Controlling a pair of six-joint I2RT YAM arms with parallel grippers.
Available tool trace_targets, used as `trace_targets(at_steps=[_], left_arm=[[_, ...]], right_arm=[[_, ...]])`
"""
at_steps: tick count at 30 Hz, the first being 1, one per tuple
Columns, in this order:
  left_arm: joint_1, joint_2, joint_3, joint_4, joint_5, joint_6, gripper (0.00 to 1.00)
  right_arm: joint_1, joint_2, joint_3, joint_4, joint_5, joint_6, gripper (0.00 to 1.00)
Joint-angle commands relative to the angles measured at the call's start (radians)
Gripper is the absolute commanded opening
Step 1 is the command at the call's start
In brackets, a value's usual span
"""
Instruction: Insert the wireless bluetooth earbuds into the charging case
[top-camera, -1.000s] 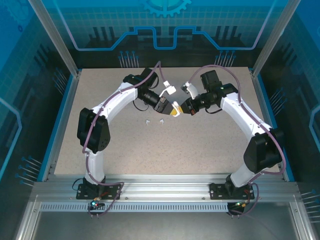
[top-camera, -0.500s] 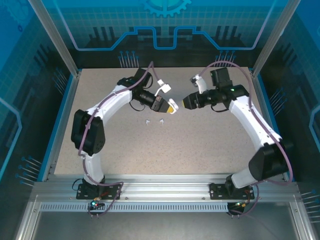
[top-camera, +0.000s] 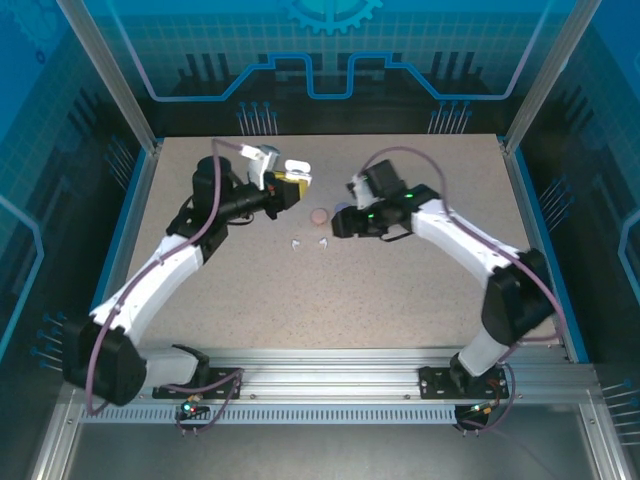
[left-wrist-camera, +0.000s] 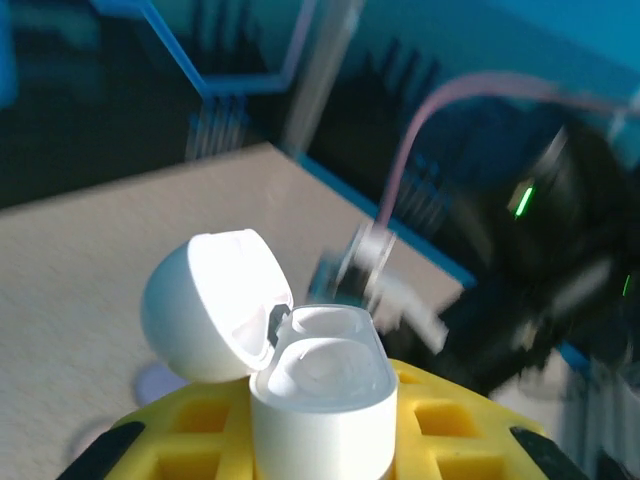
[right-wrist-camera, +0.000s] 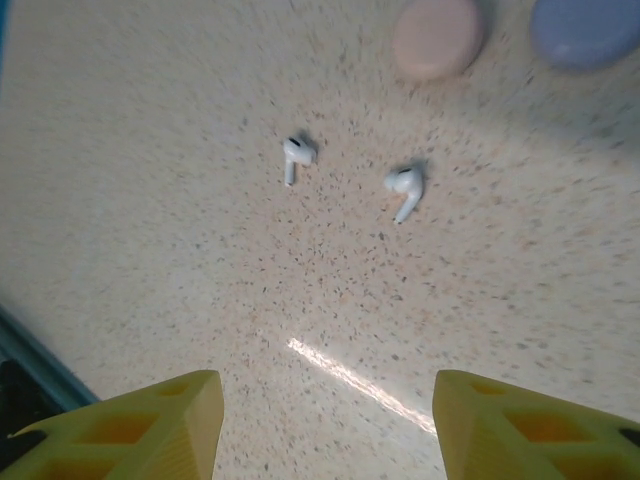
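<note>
Your left gripper (top-camera: 290, 185) is clamped on the white case (left-wrist-camera: 320, 400) — its yellow fingers (left-wrist-camera: 195, 425) press the lower body from either side, and the case stands upright between them. The lid (left-wrist-camera: 215, 305) is flipped open and leans back to the left of the body. The inside of the case is too bright to read.

Your right gripper (right-wrist-camera: 328, 400) is spread wide with nothing between its jaws, and it hangs above the table (right-wrist-camera: 150, 280). The two white earbuds (right-wrist-camera: 295, 155) lie on the table ahead of its fingertips, apart from each other — one toward the right finger's side, the other (right-wrist-camera: 405, 185) nearer the middle. Beyond them and off to the right, a pink case (right-wrist-camera: 438, 37) and a purple case (right-wrist-camera: 585, 30) sit side by side, both closed.
</note>
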Motion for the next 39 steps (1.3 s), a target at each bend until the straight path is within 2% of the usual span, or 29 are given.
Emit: trace_targets(at_steps=[1,7,9,20,28,39], left_arm=[[-0.002,-0.098,-0.094,0.247,-0.264,-0.097,0.00],[-0.002,-0.200,-0.140,0.242,-0.437,-0.123,0.00],[-0.002,-0.215,-0.142,0.221,-0.474,-0.133,0.00],[-0.002,-0.257,-0.187,0.236,-0.484,-0.163,0.00],[-0.002,-0.284,-0.217,0.245,-0.488,-0.166,0.00],[-0.002,-0.291,-0.256,0.269,-0.493,-0.170,0.00]], right_arm=[[0.071,0.138,0.124,-0.052,0.155,0.179,0.58],[0.170,0.410,0.386,-0.205,0.320,0.340,0.57],[0.190,0.475,0.450,-0.236,0.342,0.387,0.56],[0.267,0.730,0.765,-0.406,0.483,0.551,0.54],[0.281,0.866,0.949,-0.455,0.503,0.560,0.52],[0.282,0.922,0.997,-0.458,0.502,0.580,0.46]])
